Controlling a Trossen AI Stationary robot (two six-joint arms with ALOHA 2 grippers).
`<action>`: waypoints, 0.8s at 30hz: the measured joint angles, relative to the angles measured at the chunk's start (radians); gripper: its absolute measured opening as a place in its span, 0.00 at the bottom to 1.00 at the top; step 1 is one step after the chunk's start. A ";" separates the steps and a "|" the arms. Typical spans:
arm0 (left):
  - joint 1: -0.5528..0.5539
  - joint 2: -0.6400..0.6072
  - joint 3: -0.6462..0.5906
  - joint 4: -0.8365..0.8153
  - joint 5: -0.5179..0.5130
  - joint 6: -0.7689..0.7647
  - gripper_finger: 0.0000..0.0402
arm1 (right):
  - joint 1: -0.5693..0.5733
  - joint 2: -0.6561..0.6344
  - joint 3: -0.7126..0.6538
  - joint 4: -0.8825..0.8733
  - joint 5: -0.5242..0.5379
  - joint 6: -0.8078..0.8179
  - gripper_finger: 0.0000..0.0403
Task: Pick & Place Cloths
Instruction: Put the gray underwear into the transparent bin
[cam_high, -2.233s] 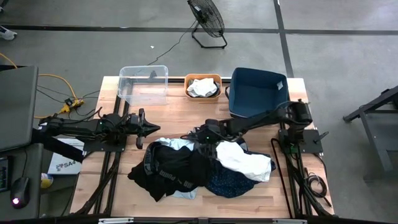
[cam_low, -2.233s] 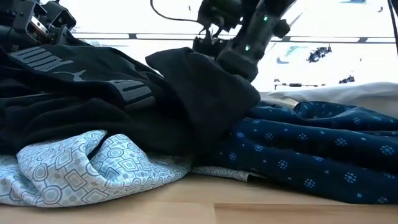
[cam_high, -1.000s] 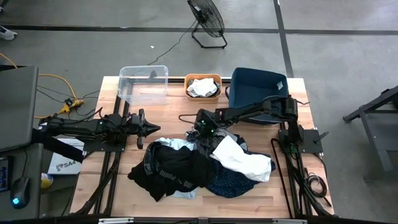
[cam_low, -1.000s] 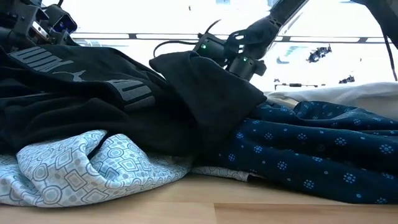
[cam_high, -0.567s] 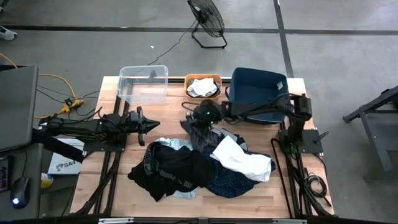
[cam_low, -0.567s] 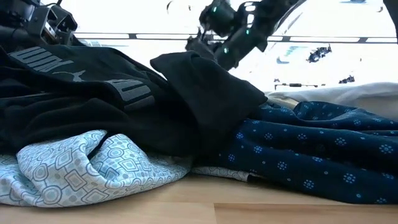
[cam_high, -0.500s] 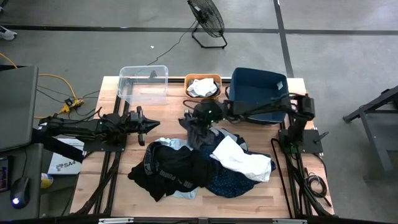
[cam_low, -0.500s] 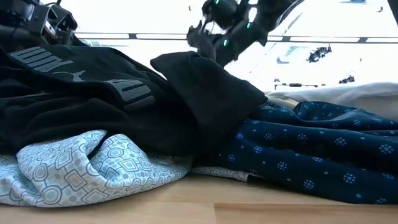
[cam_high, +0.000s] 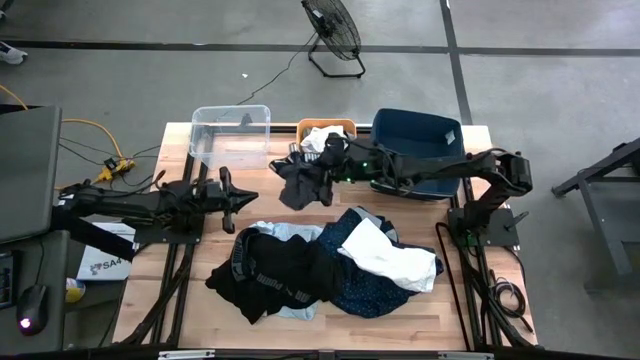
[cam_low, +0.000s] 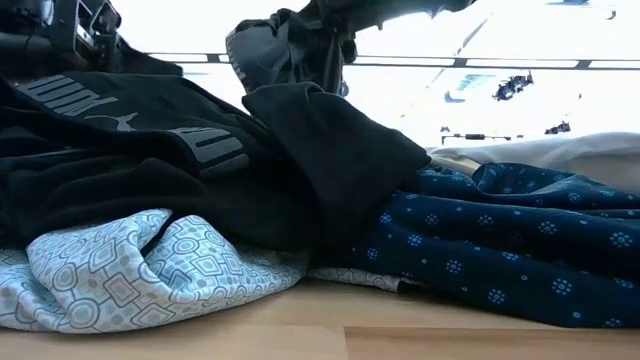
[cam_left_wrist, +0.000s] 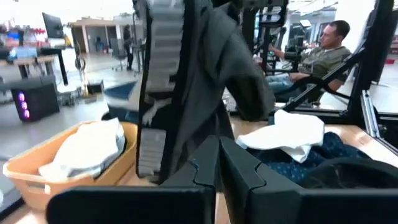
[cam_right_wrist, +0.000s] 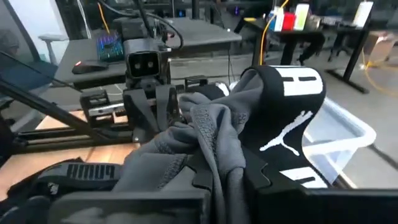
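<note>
My right gripper (cam_high: 326, 166) reaches in from the table's right and is shut on a dark grey cloth (cam_high: 300, 183) with a black waistband bearing white lettering (cam_right_wrist: 292, 106). It holds the cloth in front of the orange bin (cam_high: 345, 126). The other cloths lie heaped on the table's near half: black with white lettering (cam_high: 268, 275), white (cam_high: 388, 256), navy dotted (cam_low: 500, 250) and light blue (cam_low: 120, 270). My left gripper (cam_high: 246, 198) is shut and holds nothing, left of the held cloth; its wrist view shows that cloth (cam_left_wrist: 211, 74) hanging just ahead. My right gripper pinches a bunched fold of the grey cloth (cam_right_wrist: 214, 134) between its two fingers; I cannot tell how many layers. The fingers come in roughly level from the table's right side. The cloth hangs slack below and beside them, lifted clear of the heap.
Along the far edge stand a clear bin (cam_high: 232, 135), the orange bin with a white cloth (cam_high: 322, 140) in it, and a dark blue bin (cam_high: 412, 150). Bare wood lies between the bins and the heap. A person sits beyond the table (cam_left_wrist: 323, 56).
My right gripper has risen from the heap and moved toward the table's far edge and left, toward the orange bin, and has gone from open to shut. The grey cloth has been pulled off the heap and now hangs clear. The other cloths have stayed in place.
</note>
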 joint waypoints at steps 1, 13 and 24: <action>0.000 0.007 0.000 0.020 0.010 0.011 0.05 | 0.000 0.001 0.000 0.017 0.001 -0.004 0.04; 0.000 0.109 0.000 0.254 -0.054 0.045 0.68 | 0.000 0.003 0.000 0.165 0.005 -0.031 0.04; 0.000 0.336 0.081 0.420 -0.127 0.183 0.95 | -0.002 0.005 0.000 0.481 0.076 -0.077 0.04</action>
